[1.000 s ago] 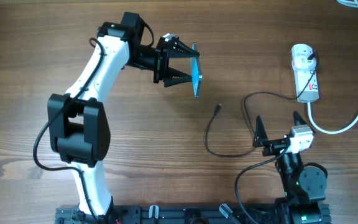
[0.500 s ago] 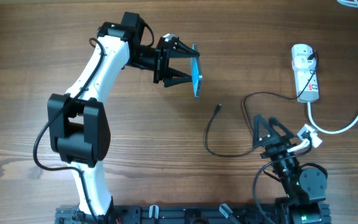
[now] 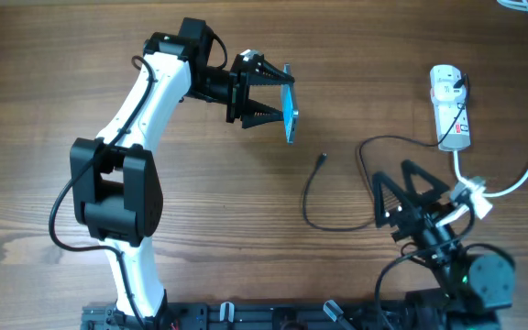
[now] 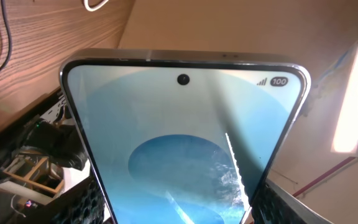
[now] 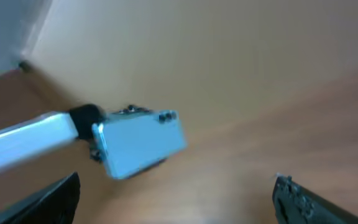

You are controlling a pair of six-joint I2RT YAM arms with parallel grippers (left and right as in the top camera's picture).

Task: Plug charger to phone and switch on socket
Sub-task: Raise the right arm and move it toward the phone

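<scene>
While the left gripper (image 3: 283,99) pinches the phone (image 3: 291,114), the right gripper (image 3: 392,172) hangs spread near the charger (image 3: 323,162).

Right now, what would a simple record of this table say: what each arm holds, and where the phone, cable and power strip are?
Left end effector: shut on the small rectangular smartphone with a cyan-blue screen, held on edge.
Right end effector: open, empty, beside the cable's loop.
Thin black charger cable: lying on the brown wooden table; its connector tip free, apart from the smartphone.
White elongated power strip: far right, black cable reaching it, thick white cord leaving it.
Switch: too small to tell.
</scene>
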